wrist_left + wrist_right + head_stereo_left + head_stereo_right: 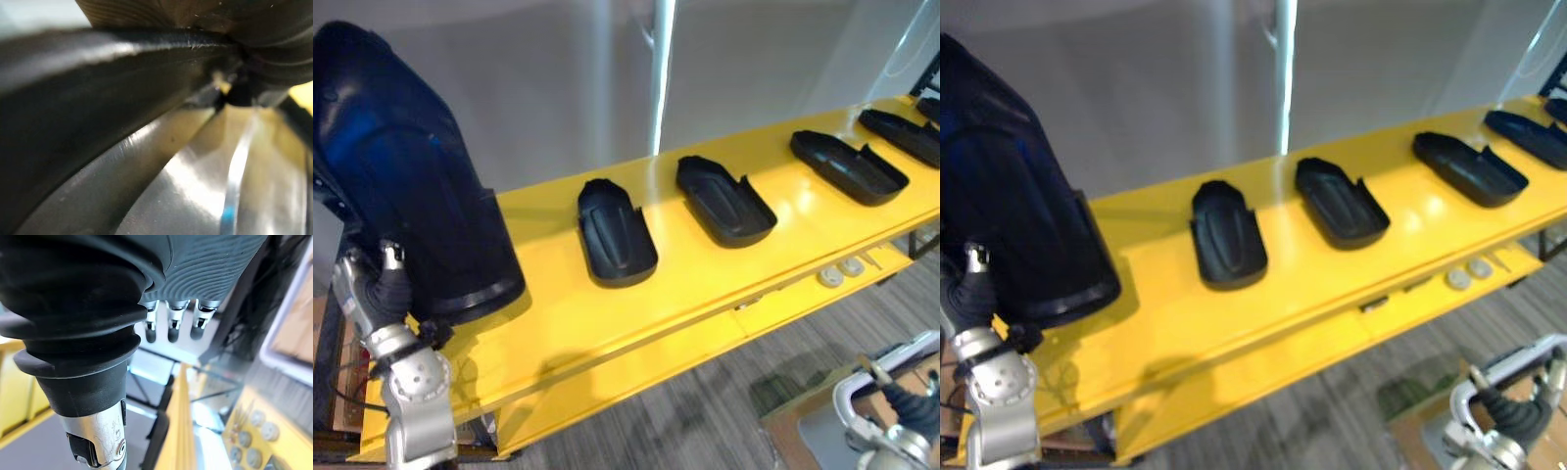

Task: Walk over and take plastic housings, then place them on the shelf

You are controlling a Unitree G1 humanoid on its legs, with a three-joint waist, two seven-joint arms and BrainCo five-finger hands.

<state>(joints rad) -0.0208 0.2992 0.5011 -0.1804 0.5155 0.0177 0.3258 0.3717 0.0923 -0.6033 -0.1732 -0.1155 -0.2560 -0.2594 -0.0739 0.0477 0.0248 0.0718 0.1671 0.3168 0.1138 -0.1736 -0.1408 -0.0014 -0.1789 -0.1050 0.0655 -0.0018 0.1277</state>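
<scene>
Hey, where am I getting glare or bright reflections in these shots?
Left eye view: glare sits on the yellow shelf, just left of a housing, and a bright strip of light runs down the wall behind. Right eye view: the same patch and strip. Left wrist view: a bright streak crosses a glossy grey surface.

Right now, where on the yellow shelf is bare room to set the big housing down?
The widest bare patch of the shelf lies between the large housing at the left hand and the nearest lying housing. A bare strip follows the front edge. Further right, housings lie close together.
</scene>
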